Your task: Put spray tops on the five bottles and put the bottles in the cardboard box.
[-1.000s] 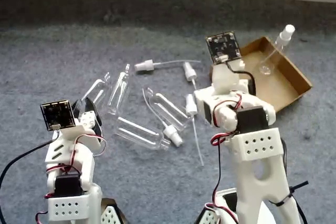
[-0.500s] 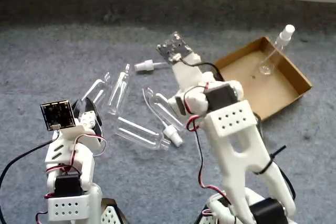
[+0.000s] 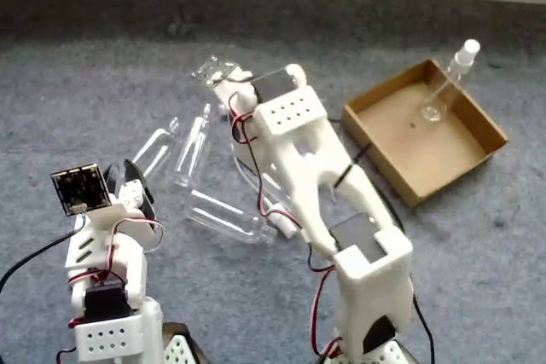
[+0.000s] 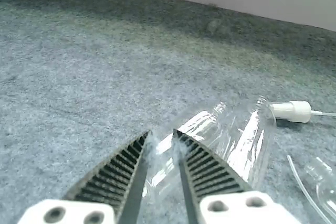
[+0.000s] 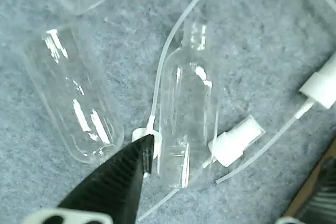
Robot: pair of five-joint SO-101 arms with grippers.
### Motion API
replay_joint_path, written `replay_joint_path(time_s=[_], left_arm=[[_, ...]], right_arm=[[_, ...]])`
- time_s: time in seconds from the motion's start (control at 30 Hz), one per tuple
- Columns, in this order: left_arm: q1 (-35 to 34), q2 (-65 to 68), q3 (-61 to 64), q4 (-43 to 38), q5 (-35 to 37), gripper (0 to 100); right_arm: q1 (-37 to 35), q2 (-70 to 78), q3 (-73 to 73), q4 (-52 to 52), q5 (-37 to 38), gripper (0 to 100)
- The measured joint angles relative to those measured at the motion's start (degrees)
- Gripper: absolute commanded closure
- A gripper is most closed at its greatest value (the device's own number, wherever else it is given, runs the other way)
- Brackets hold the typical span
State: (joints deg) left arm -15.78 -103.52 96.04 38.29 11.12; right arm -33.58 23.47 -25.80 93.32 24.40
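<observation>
Closing on a clear bottle (image 4: 202,124) looks the risky part. The left gripper (image 4: 160,142), nearest, has its ribbed jaws parted by a narrow gap with nothing between them. It is aimed at the bottle's base, where it lies on its side on the carpet (image 4: 79,77). Smooth, round, glossy plastic would likely roll or squirt out from a pinch placed off its middle.

A little farther on, the right gripper (image 5: 236,166) hangs spread wide and empty over an open-necked bottle (image 5: 189,124). One black fingertip (image 5: 137,153) sits just over a white spray top (image 5: 144,136), whose thin, bendy-looking tube (image 5: 170,56) curves alongside. I judge the finger could snag that tube and drag the top or nudge the bottle. The grey carpet is nubbly and should slow rolling somewhat.

Farthest, the shallow cardboard box (image 3: 397,138) holds one capped bottle (image 3: 448,83) leaning at its far corner, easily knocked by an incoming one.
</observation>
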Motion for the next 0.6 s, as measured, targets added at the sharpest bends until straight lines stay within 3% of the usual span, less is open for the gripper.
replay_joint_path(time_s=[0.33, 0.6], left_arm=[[0.0, 0.0, 0.0, 0.0, 0.0, 98], [0.0, 0.0, 0.0, 0.0, 0.0, 98]], right_arm=[[-1.14, 23.21, -24.88, 6.33, 0.09, 58.0], [-1.14, 31.74, -28.92, 6.42, 0.09, 61.4]])
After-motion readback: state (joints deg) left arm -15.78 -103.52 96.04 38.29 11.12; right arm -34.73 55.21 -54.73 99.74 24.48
